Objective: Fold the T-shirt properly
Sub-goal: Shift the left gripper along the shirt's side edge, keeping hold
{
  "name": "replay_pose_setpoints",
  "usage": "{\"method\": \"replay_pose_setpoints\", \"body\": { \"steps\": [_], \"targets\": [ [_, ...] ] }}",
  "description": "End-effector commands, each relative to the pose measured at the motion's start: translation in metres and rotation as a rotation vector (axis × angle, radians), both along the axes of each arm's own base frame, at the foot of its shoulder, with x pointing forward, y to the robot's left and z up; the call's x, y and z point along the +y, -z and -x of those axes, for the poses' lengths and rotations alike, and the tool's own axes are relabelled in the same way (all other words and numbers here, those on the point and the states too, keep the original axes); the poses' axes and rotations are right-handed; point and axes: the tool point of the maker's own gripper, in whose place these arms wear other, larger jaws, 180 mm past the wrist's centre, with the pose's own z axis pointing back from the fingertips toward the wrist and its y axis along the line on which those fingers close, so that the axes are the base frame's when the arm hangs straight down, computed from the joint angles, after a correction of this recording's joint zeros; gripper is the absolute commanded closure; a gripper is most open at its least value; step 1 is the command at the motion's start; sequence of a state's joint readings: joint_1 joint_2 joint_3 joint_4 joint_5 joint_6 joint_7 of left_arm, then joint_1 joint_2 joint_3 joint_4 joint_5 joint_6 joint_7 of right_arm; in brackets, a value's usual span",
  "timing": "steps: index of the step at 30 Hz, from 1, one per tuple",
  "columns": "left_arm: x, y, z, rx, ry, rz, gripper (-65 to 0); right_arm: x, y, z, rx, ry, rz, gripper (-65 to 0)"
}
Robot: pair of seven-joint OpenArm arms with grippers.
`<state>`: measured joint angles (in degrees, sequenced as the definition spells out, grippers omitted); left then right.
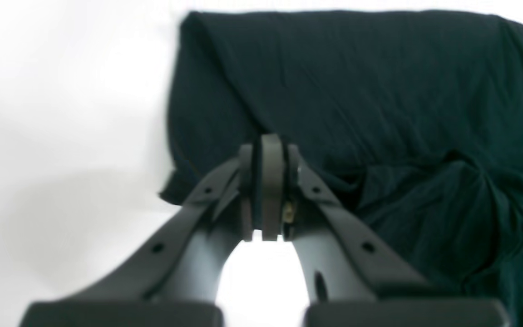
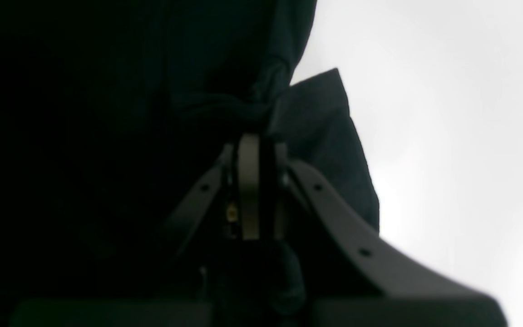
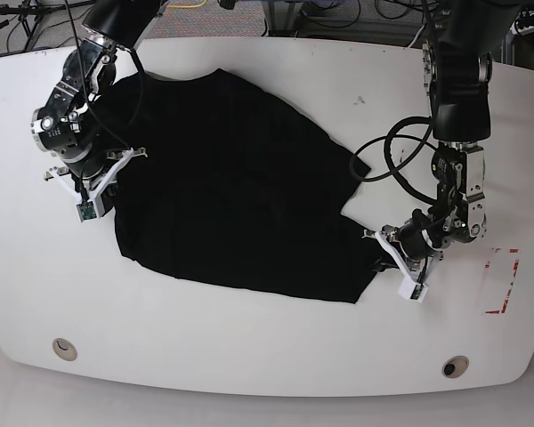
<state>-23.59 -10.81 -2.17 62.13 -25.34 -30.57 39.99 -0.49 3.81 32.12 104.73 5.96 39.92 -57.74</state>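
My left gripper [image 1: 268,150] clenched on T-shirt [image 1: 357,91] edge, white table [image 1: 61,136] beside. Right wrist: my right gripper [image 2: 254,145] clamped on dark bunched cloth. Base: shirt spread flat mid-table, one gripper at each side edge.

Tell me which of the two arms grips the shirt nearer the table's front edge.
The left arm's gripper, on the base view's right, pinches the T-shirt nearer the front; the right gripper holds farther back.

T-shirt [image 3: 231,187] spread on table [image 3: 276,374] (middle), an arm at each side edge
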Motion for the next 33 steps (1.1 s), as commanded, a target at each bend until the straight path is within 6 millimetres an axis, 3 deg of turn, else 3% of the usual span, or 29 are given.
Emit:
{"method": "replay_pose_setpoints", "body": {
  "steps": [1,6,10,12,20,22,33],
  "targets": [
    [0.004,-0.036,-0.015,-0.095,-0.007,0.026,-1.2,-0.001,-0.012,-0.010,-0.046,-0.008,0.005,0.0],
    [0.007,-0.040,-0.013,-0.092,0.002,0.021,-7.8,-0.001,-0.011,-0.009,-0.041,-0.007,0.005,0.0],
    [0.004,-0.040,-0.009,-0.085,0.027,0.007,-16.1,-0.001,-0.010,-0.010,-0.041,-0.007,0.003,0.0],
    [-0.006,-0.039,-0.005,-0.081,0.069,-0.017,-23.2,-0.001,-0.013,-0.009,-0.045,-0.009,0.015,0.0],
    [-0.012,-0.043,-0.007,-0.087,0.088,-0.023,-29.2,-0.001,-0.014,-0.009,-0.044,-0.010,0.016,0.0],
    [-0.008,-0.057,-0.019,-0.115,0.053,0.000,-30.5,-0.002,-0.014,-0.008,-0.046,-0.009,0.020,0.0],
    [-0.016,-0.067,-0.033,-0.136,0.039,0.028,-39.5,-0.003,-0.016,-0.008,-0.047,-0.009,0.026,0.0]
  ]
}}
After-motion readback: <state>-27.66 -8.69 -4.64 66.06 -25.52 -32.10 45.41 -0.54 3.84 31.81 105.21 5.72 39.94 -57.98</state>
